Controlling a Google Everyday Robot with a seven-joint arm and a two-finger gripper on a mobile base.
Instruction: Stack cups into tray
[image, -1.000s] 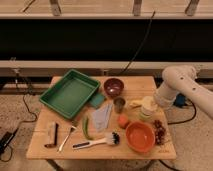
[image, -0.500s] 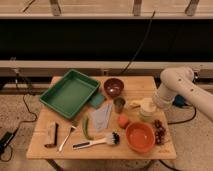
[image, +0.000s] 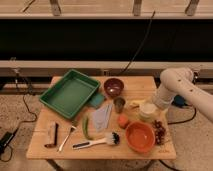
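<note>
The green tray (image: 70, 92) lies at the table's back left with nothing in it. A dark grey tumbler (image: 119, 104) stands upright near the middle, just in front of the maroon bowl (image: 113, 87). A wide cream-white cup (image: 148, 112) stands at the right. My white arm reaches in from the right, and my gripper (image: 151, 103) is directly at the top of that cup. The arm hides how the gripper meets the cup.
An orange bowl (image: 139, 136) sits front right with dark grapes (image: 160, 132) beside it. A small orange fruit (image: 123, 121), a grey cloth (image: 103, 116), a teal pad (image: 96, 100), a green pod (image: 86, 127), a brush (image: 97, 142) and a fork (image: 66, 138) cover the front.
My arm has shifted slightly left and down over the cream-white cup. The things on the table stay where they were.
</note>
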